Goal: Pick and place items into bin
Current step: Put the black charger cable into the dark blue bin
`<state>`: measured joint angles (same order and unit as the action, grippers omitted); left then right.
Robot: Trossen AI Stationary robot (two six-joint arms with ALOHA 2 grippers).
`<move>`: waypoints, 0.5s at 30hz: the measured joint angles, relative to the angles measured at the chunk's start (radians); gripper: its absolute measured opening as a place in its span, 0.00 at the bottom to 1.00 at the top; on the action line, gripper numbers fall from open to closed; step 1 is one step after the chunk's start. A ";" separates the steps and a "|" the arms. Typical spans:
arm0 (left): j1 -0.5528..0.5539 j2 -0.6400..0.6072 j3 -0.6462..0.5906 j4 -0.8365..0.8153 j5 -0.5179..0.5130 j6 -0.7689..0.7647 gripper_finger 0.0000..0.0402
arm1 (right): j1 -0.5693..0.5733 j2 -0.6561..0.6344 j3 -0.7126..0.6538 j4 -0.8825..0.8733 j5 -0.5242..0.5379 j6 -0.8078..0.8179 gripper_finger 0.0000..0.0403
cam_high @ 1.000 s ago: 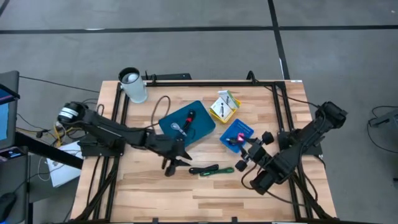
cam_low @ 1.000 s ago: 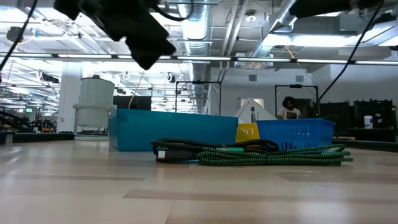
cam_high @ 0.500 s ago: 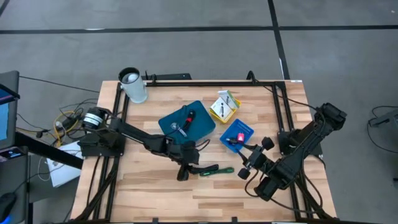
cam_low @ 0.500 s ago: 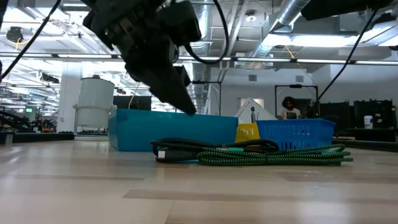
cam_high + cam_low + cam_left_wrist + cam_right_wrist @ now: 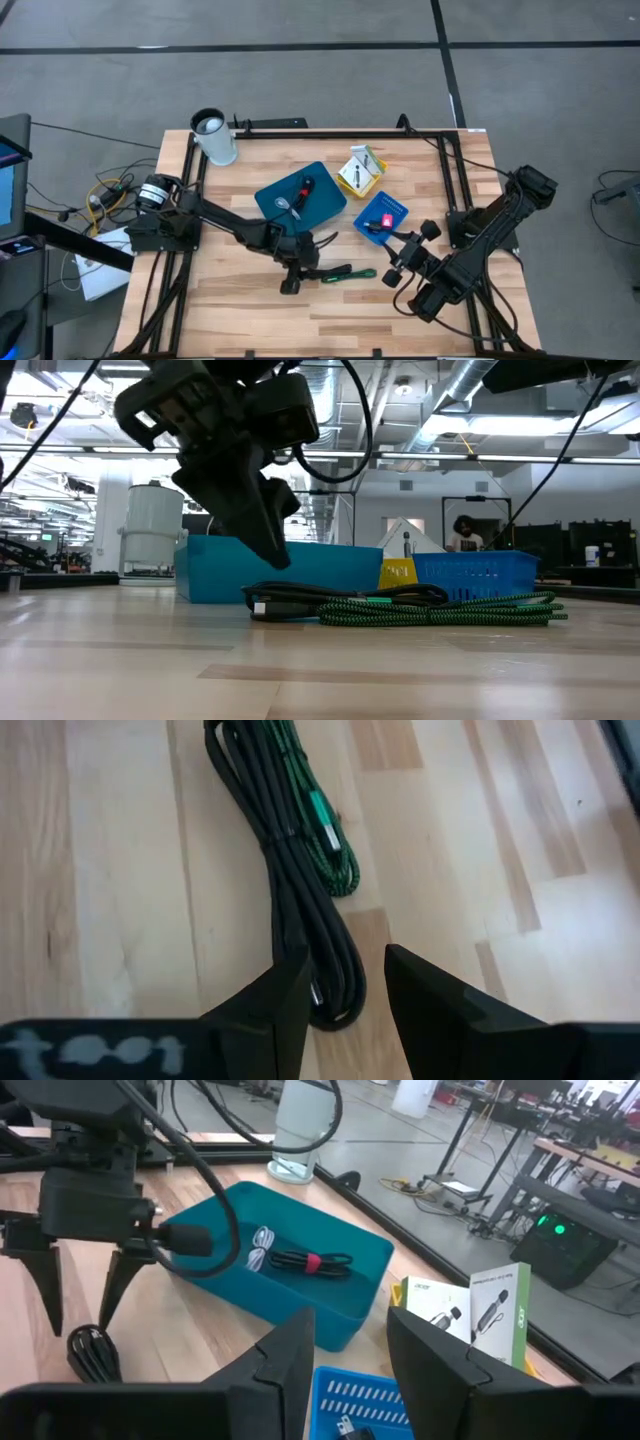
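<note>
High view: cable bundle (image 5: 338, 272), black and green, lies on the wood table (image 5: 230, 310) in front of the teal bin (image 5: 322, 205). The bin holds a black coil with a red tie and a pale piece. Small blue basket (image 5: 392, 209) sits right of it with a pink-red piece (image 5: 386, 220) inside; white packet (image 5: 358, 171) lies behind, on yellow. White cup (image 5: 215, 140) stands at the far left corner. My left gripper (image 5: 297, 268) is over the black end of the bundle. My right gripper (image 5: 398, 262) waits near the basket's front, holding nothing.

Low view: bundle (image 5: 400, 605) lies flat in front of the bin (image 5: 280, 570) and basket (image 5: 470, 573). My left gripper (image 5: 262, 540) hangs above the bundle's left end, tips off the wood. Behind is an open hall with ducts overhead; a person sits far off.

Left wrist view: my fingers (image 5: 275, 1005) stand moderately open, straddling the black loop end of the bundle (image 5: 300, 900), gripping nothing. Bare plank all round.

Right wrist view: my fingers (image 5: 290, 1355) are apart and empty. Bin (image 5: 300, 1295), packet (image 5: 480, 1315) and left gripper (image 5: 85, 1295) ahead.
</note>
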<state>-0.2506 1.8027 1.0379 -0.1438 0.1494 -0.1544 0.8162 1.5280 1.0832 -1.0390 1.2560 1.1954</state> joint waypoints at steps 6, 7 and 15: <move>-0.004 0.000 0.000 -0.003 -0.028 0.013 0.30 | 0.000 0.000 0.000 0.000 0.000 0.000 0.31; -0.003 0.000 0.000 -0.003 -0.034 0.014 0.30 | 0.000 0.000 0.000 0.000 0.000 0.000 0.31; -0.004 0.015 0.000 0.012 -0.050 0.036 0.30 | 0.000 0.000 0.000 0.004 0.000 0.000 0.31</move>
<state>-0.2543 1.8177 1.0378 -0.1316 0.0990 -0.1185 0.8162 1.5280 1.0832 -1.0346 1.2560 1.1957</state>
